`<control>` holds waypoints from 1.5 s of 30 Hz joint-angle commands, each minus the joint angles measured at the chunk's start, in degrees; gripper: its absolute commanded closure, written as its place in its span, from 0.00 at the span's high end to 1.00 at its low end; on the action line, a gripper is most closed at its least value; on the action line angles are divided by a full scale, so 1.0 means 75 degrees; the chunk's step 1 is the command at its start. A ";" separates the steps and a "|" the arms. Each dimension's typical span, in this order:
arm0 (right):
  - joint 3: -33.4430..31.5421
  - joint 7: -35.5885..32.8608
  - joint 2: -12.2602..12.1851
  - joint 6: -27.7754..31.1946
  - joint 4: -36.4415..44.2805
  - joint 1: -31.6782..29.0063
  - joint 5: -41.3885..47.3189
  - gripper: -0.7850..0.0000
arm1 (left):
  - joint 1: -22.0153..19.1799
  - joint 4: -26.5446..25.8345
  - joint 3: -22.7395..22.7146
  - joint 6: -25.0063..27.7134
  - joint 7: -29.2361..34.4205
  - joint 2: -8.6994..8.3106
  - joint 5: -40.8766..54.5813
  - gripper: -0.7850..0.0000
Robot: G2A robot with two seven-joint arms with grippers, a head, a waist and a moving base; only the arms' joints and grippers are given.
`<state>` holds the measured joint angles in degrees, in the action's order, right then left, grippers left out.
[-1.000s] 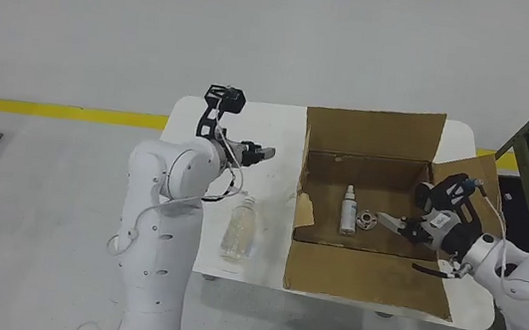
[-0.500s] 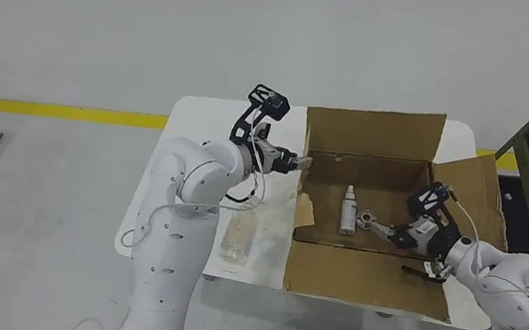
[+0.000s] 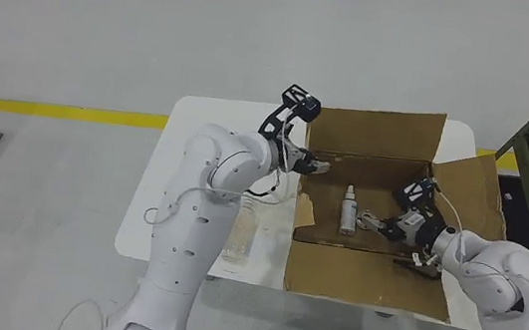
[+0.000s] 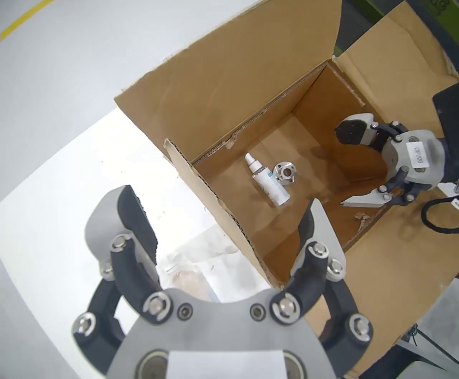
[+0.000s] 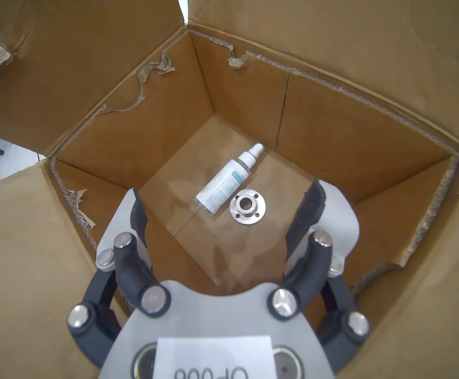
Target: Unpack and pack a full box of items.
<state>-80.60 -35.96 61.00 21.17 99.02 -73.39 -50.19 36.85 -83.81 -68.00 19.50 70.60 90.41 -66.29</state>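
While the left claw point(image 4: 224, 208) and right claw point(image 5: 226, 195) hang open at the box point(image 5: 358, 118), a spray bottle point(image 5: 226, 181) lies inside. Metal flange point(image 5: 247, 207) sits right beside it.

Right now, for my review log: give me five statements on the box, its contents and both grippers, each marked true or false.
1. A spray bottle and a metal flange lie on the floor of the cardboard box. True.
2. The metal flange rests on top of the spray bottle. False: it sits beside it.
3. The right gripper is shut on the metal flange. False: it is open and empty, above the box floor.
4. The left gripper is open. True.
5. A clear bottle lies on the table outside the box. True.
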 commanded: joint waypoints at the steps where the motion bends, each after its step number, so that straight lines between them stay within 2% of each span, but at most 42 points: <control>1: 0.0009 -0.0010 -0.0003 0.0001 -0.0033 0.0015 0.0004 1.00 | 0.0080 -0.0009 0.0066 -0.0048 0.0190 -0.0040 -0.0382 1.00; 5: 0.0043 -0.0071 -0.0009 0.0007 -0.0125 0.0038 0.0002 1.00 | 0.0394 -0.0008 0.0163 -0.0123 0.0188 -0.0115 -0.0942 1.00; 10: 0.0069 -0.0188 -0.0020 -0.0010 -0.0195 0.0058 -0.0013 1.00 | 0.0874 -0.0323 -0.0106 -0.0123 0.0166 -0.0268 -0.1555 1.00; 24: 0.0023 -0.0211 -0.0023 -0.0205 -0.0373 0.0097 0.0550 1.00 | 0.0758 0.0524 -0.0288 -0.0598 -0.0250 -0.0415 -0.2345 1.00; 34: 0.0044 -0.0061 -0.0017 -0.0185 -0.0234 0.0088 0.0578 1.00 | 0.0751 0.0465 -0.0559 -0.1042 -0.0450 -0.0443 -0.1687 1.00; 38: 0.0418 -0.0689 0.0011 -0.0639 -0.0025 0.0512 0.0134 1.00 | 0.0701 0.0486 -0.0577 -0.1167 -0.0485 -0.0465 -0.1711 1.00; 42: 0.1357 -0.1653 0.0160 -0.1642 -0.0284 0.1449 -0.0514 1.00 | 0.0637 0.0577 -0.0628 -0.1248 -0.0577 -0.0488 -0.1641 1.00; 45: 0.2086 -0.2123 0.0291 -0.2090 -0.0705 0.2045 -0.1081 1.00 | 0.0595 0.0652 -0.0663 -0.1257 -0.0578 -0.0509 -0.1641 1.00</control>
<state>-66.89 -50.90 62.91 6.43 94.73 -59.69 -56.45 41.40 -79.09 -72.89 10.09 66.24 86.64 -78.67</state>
